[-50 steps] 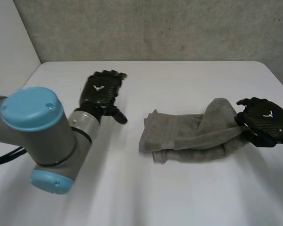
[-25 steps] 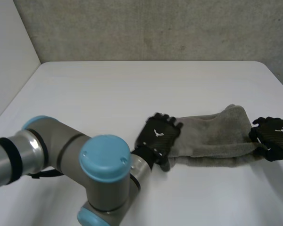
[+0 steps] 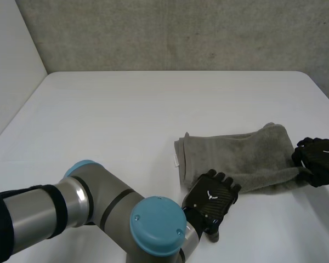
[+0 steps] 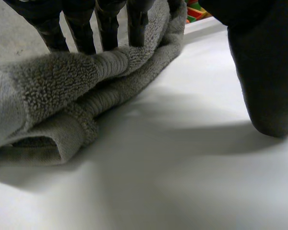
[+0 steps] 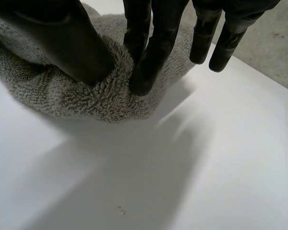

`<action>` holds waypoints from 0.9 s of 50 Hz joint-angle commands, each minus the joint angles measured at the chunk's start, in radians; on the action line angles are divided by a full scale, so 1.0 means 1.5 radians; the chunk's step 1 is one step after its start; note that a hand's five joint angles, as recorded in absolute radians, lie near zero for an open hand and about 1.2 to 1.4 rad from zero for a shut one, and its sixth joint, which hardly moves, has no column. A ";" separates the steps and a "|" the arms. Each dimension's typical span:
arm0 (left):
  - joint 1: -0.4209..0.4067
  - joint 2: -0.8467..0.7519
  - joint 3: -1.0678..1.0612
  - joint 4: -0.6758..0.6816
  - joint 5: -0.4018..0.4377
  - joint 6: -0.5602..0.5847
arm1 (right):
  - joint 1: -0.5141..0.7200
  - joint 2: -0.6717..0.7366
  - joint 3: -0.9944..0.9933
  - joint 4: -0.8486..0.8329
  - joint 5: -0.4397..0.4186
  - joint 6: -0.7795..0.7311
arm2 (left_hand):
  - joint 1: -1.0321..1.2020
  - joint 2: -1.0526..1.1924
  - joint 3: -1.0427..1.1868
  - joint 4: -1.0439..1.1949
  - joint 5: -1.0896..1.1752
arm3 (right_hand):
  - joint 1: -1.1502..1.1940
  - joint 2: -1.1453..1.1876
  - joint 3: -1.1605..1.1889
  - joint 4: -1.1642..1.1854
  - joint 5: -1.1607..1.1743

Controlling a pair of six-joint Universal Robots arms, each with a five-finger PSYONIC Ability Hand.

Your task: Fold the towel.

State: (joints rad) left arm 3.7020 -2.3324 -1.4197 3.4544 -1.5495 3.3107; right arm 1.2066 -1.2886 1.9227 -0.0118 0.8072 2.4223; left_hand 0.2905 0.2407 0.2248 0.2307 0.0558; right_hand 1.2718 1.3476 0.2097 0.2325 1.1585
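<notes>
A grey terry-cloth towel [image 3: 236, 156] is lying folded in a long band across the lower right of the head view, on the white table [image 3: 126, 120], with a small white label [image 3: 174, 159] showing at its left end.

The black left hand [image 3: 211, 198] is resting at the lower centre of that view, against the towel's near edge close to its left end. The grey left arm [image 3: 98, 211] with its light-blue cap is reaching in from the lower left corner. In the left wrist view its fingers [image 4: 137, 24] are lying straight on top of the towel's rolled hem [image 4: 62, 91], while the thumb [image 4: 266, 72] is standing well apart from them, off the cloth. The hand is spread wide and is clasping nothing.

The black right hand [image 3: 319, 160] is sitting at the right edge of the head view, at the towel's right end. In the right wrist view its thumb [image 5: 62, 38] and fingers [image 5: 151, 52] are pinching a bunched fold of the towel [image 5: 86, 96] between them, just above the table.
</notes>
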 commanded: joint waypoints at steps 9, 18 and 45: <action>0.025 0.038 0.013 0.000 -0.005 -0.002 | 0.086 -0.057 -0.056 0.001 -0.006 0.103 | -0.075 -0.042 -0.033 -0.037 -0.035 | 0.083 0.032 -0.023 -0.039 0.042; 0.074 0.100 0.003 -0.015 -0.005 -0.017 | 0.207 -0.058 -0.112 -0.003 0.006 0.132 | -0.075 -0.042 -0.033 -0.037 -0.035 | 0.083 0.032 -0.023 -0.039 0.042; 0.308 0.264 -0.079 -0.042 -0.031 -0.060 | 0.566 0.183 -0.352 -0.008 0.164 0.131 | -0.075 -0.042 -0.033 -0.037 -0.035 | 0.083 0.032 -0.023 -0.039 0.042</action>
State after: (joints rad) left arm 4.1449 -1.9324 -1.5272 3.3897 -1.5953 3.2217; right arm 1.9673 -1.0959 1.4635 -0.0247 1.0158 2.6184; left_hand 0.2905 0.2407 0.2248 0.2307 0.0558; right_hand 1.2762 1.3477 0.2097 0.2325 1.1585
